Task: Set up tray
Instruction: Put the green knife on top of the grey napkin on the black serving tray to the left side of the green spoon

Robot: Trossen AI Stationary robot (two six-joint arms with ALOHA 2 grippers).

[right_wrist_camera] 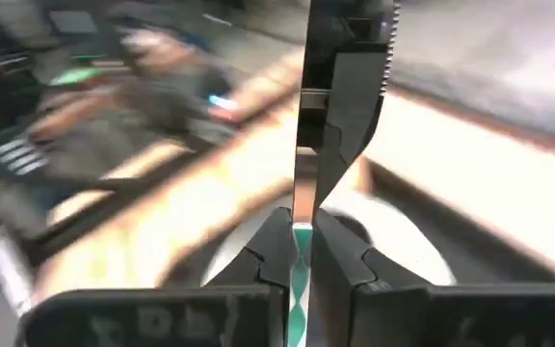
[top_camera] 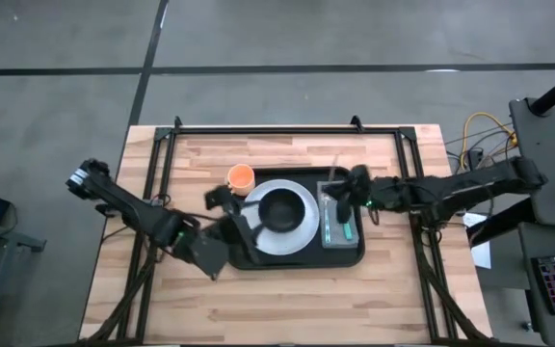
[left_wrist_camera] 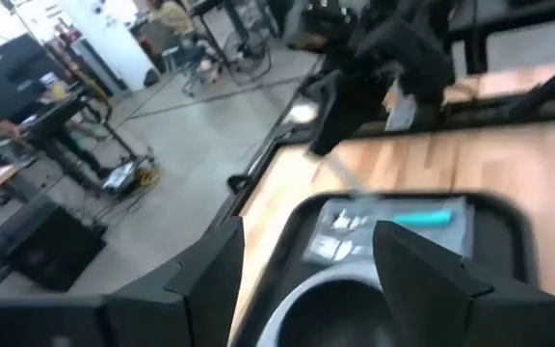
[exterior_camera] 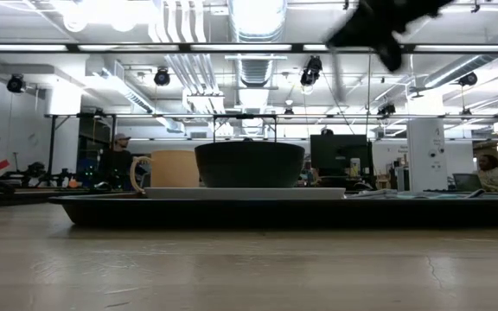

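The black tray (top_camera: 355, 258) lies mid-table and carries a white plate (top_camera: 302, 231) with a black bowl (top_camera: 279, 209). On the tray's right part lies a grey napkin (top_camera: 339, 231) with teal-handled cutlery (left_wrist_camera: 422, 219). An orange cup (top_camera: 241, 176) stands on the tray's far left corner. My right gripper (top_camera: 343, 189) hovers above the napkin's far end, shut on a teal-handled knife (right_wrist_camera: 303, 145). My left gripper (top_camera: 237, 214) is open over the plate's left edge, and its fingers (left_wrist_camera: 215, 275) touch nothing. My right gripper (right_wrist_camera: 300, 241) pinches the knife's teal handle (right_wrist_camera: 300, 265) between its two fingers. The silver blade (right_wrist_camera: 302, 116) sticks out crosswise to the fingers, toward the table's far side. The knife is lifted clear of the napkin and tray.
Black frame rails (top_camera: 258, 130) run along the table's far edge and down both sides. Bare wood shows on the near half of the table (top_camera: 287, 308). In the low view, people sit or stand in the room behind the table.
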